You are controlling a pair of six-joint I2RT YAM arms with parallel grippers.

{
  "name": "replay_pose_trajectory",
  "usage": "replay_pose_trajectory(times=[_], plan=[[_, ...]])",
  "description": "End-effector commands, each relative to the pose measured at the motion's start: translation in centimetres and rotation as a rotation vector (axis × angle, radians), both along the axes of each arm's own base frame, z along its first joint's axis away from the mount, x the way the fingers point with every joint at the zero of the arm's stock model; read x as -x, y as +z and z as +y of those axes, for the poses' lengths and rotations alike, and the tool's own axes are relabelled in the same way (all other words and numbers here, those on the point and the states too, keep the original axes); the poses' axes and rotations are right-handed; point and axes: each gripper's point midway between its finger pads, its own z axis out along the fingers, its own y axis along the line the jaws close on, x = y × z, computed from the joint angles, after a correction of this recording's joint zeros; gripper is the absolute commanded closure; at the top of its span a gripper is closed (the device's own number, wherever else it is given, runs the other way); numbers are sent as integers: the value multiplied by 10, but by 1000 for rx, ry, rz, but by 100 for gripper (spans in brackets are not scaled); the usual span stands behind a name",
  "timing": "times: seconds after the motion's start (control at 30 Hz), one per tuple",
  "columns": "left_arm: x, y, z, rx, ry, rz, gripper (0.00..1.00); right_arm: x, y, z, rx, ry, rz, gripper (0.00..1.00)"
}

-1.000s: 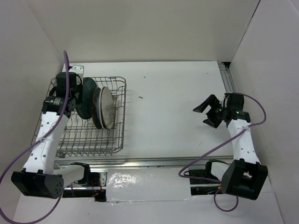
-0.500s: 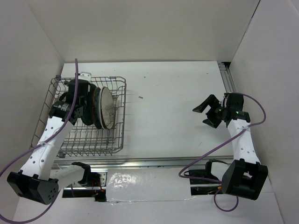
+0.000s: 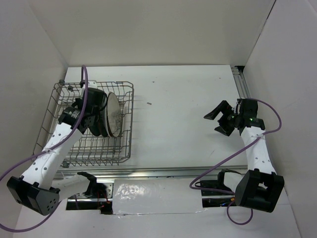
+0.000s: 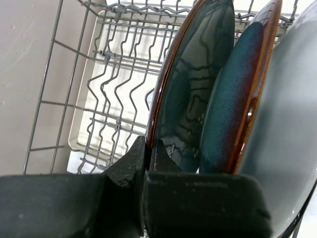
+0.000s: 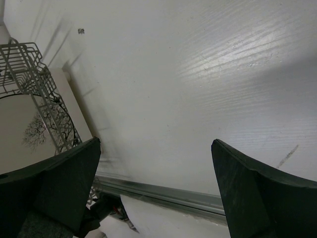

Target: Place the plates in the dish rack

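The grey wire dish rack (image 3: 130, 130) stands at the left of the table. Three plates stand on edge in it: a cream plate (image 3: 115, 115) on the right and two dark teal plates (image 3: 99, 119) left of it. My left gripper (image 3: 88, 110) is shut on the rim of the leftmost teal plate (image 4: 193, 84), inside the rack (image 4: 54, 104). The second teal plate (image 4: 233, 94) leans right beside it. I cannot make out a red plate. My right gripper (image 3: 221, 119) is open and empty over the table at the right.
The right wrist view shows the rack's corner (image 5: 37, 84) and the cream plate's grey tree pattern (image 5: 34, 134) at far left. A metal rail (image 3: 163, 172) runs along the table's near edge. White walls close in left, back and right.
My left gripper has moved right and down into the rack with the teal plate, bringing it up against the other plates. The right arm has not moved.
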Motion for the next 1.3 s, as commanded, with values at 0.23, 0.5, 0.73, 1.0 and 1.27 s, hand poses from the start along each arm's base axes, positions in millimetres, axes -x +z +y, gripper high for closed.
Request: replay_pose_trajectory(times=[0.23, 0.5, 0.73, 1.0, 1.27], plan=[[1, 4, 4, 43, 142, -22, 93, -8, 15, 0, 20, 11, -41, 0], [-1, 12, -2, 71, 88, -46, 54, -9, 17, 2, 25, 14, -46, 0], [-1, 18, -3, 97, 57, -78, 38, -9, 16, 4, 30, 17, -40, 0], [-5, 57, 5, 78, 47, -169, 13, -12, 25, 7, 51, 22, -57, 0], [-32, 193, 0, 87, -171, -486, 1, -22, 69, 2, 164, -6, -167, 0]])
